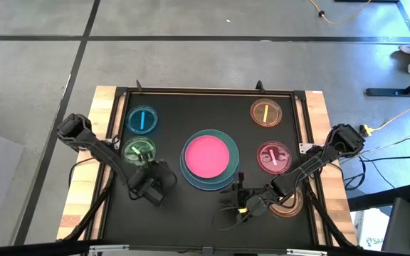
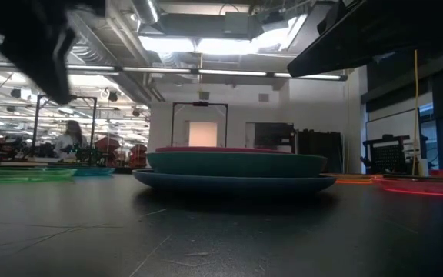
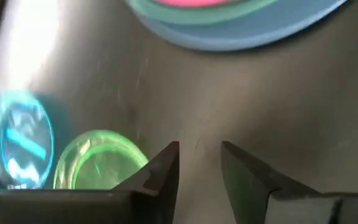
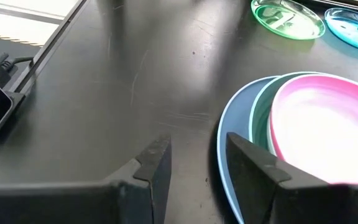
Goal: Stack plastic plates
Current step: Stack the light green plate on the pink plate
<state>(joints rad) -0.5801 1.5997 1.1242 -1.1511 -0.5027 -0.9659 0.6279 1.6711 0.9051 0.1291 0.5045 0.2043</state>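
At table centre sits the pink plate (image 1: 206, 156) stack; both the left gripper (image 1: 164, 186) and the right gripper (image 1: 228, 201) stand slightly parted and empty near the front edge, small dishes (image 1: 142, 119) around.

Plates on the black table
Pink plate (image 1: 206, 155) nests on teal plate (image 1: 228, 144), on light blue plate (image 1: 206, 186); blue (image 1: 142, 119), green (image 1: 139, 150), orange (image 1: 266, 113), magenta (image 1: 273, 157) dishes lie around.

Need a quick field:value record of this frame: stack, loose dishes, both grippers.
stack: pink plate on teal plate on light blue plate, table centre
loose dishes: blue dish, green dish, orange dish, magenta dish, each lying apart from the stack
left gripper: open, empty, beside the green dish
right gripper: open, empty, at the stack's near edge
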